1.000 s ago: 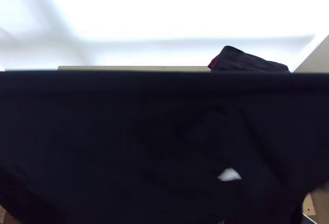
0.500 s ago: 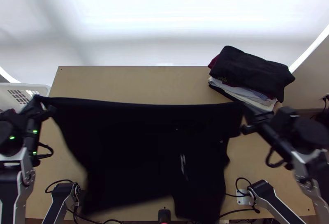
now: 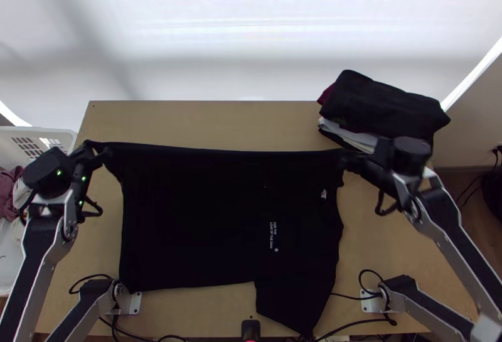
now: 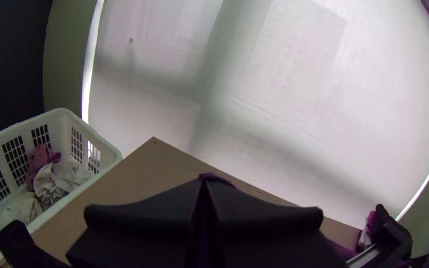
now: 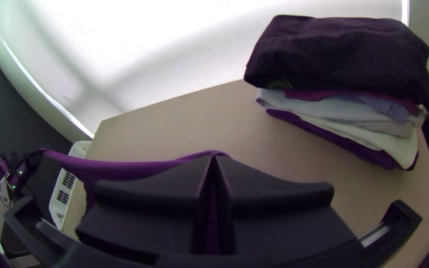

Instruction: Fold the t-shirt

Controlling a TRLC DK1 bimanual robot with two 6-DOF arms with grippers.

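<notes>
The black t-shirt (image 3: 201, 216) hangs between the two grippers, its far edge pulled nearly straight and its lower part spread toward the table's near edge, with small white print. My left gripper (image 3: 95, 154) holds the shirt's far left corner; in the left wrist view the gripper (image 4: 203, 186) is shut on a bit of cloth. At the far right corner, my right gripper (image 3: 346, 159) has the other end. In the right wrist view the gripper (image 5: 213, 161) is shut, with the shirt (image 5: 120, 168) stretching from it toward the left arm.
A stack of folded clothes (image 3: 383, 110) sits at the table's back right corner. White basket (image 3: 59, 133) with some clothes in it stands left of the table (image 3: 207, 122). Cables and two smaller arm-like links are along the near edge.
The shirt, which covered most of the top view, has come down toward the table and lies flatter. Both grippers have moved inward, still holding its corners.
</notes>
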